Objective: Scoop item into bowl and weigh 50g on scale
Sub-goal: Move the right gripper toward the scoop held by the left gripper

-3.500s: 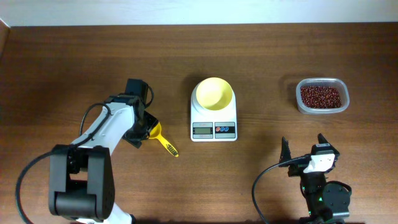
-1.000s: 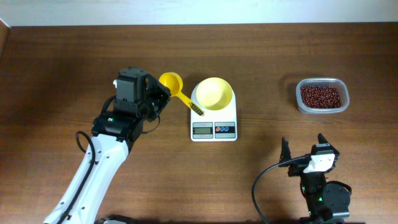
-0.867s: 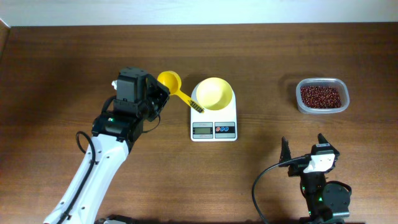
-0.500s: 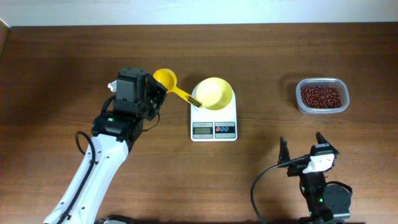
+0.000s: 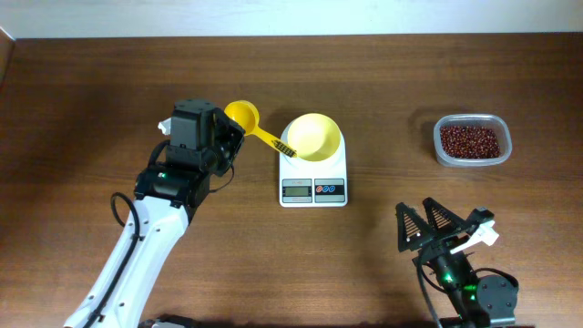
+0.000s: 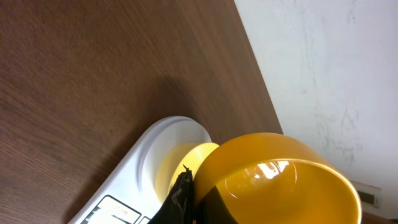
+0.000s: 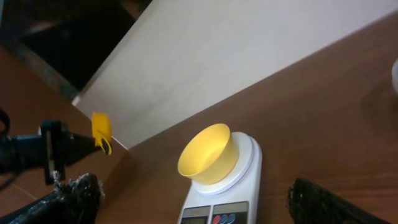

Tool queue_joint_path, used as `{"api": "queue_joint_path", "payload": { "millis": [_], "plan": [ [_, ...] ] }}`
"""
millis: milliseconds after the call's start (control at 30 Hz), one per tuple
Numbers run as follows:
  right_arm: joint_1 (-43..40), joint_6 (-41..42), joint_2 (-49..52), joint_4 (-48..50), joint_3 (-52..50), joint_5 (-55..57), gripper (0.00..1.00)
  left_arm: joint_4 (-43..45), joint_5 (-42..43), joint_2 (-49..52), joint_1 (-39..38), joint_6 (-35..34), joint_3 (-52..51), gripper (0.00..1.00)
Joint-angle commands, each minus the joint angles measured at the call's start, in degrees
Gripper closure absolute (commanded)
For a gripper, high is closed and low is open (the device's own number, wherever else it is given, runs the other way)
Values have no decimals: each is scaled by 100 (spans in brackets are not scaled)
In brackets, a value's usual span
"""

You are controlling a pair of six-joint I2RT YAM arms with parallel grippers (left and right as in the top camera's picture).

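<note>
The pale yellow bowl (image 5: 314, 137) stands empty on the white scale (image 5: 312, 189) at mid-table; both also show in the right wrist view as bowl (image 7: 208, 155) and scale (image 7: 245, 177). The item, dark red-brown beans (image 5: 470, 140), lies in a clear container at the right. My left gripper (image 5: 228, 137) is shut on a small yellow scoop (image 5: 243, 116), held just left of the bowl with its handle reaching towards the rim. The scoop (image 6: 273, 180) is empty. My right gripper (image 5: 428, 221) stands open near the front edge, facing the scale, with nothing in it.
The clear plastic container (image 5: 496, 123) sits a little more than the scale's width to the right of the scale. A pale wall borders the far table edge (image 7: 205, 56). Bare brown tabletop lies between the scale and my right arm.
My right arm has swung and tilted, its open fingers now pointing towards the scale. The left gripper with the scoop has risen, lifting the scoop up next to the bowl.
</note>
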Motion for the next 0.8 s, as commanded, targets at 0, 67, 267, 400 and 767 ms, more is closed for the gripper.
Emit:
{"api": "queue_joint_path", "payload": {
  "millis": [0,67,267,400,767],
  "plan": [
    [42,487,-48,79,-31,264,1,26,-101,-114,-15,-37,81,100],
    [42,485,-48,72,-31,269,1,28,-103,-114,-15,-37,81,100],
    [42,-20,205,962,57,505,2,26,-103,-114,-15,-37,81,100],
    [42,-299,1307,1051,667,450,2,28,-105,-114,-15,-37,81,100],
    [42,-546,5834,1012,3410,-3171,1,-15,-81,-114,-15,-39,81,100]
  ]
}}
